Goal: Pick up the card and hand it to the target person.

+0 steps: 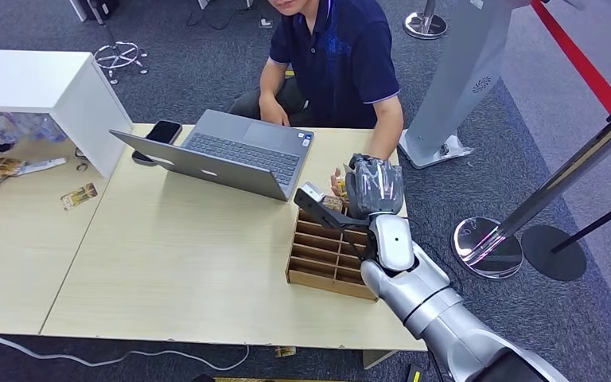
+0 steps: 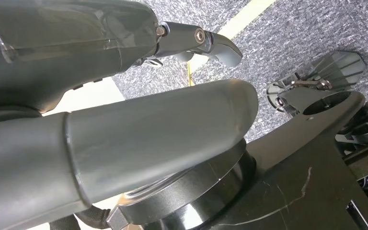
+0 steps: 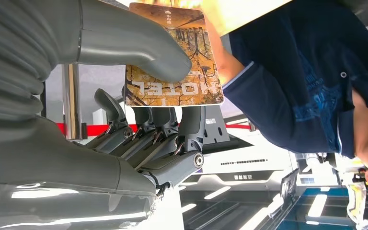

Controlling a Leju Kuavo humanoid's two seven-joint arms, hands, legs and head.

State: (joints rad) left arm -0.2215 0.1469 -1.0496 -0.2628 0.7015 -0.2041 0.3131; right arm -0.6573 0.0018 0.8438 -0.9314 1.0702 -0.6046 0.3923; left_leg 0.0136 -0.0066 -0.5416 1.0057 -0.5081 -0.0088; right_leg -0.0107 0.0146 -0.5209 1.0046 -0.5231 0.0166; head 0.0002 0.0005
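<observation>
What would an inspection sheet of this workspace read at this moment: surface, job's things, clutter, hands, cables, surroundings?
Surface: pale wooden table, a second tabletop butted against it on the left.
Job's things: brown-and-gold card printed HOTEL, held up toward the seated person in a dark blue polo shirt, whose hand is right beside it; wooden slotted card box under the hand.
Clutter: open grey laptop; black phone; white box shelf; loose cards on the left tabletop.
Hands: right hand pinches the card under its thumb; left hand hangs toward the carpet, holding nothing.
Cables: white cable along the table's near edge.
Surroundings: grey carpet, chrome stanchion, white stand.
</observation>
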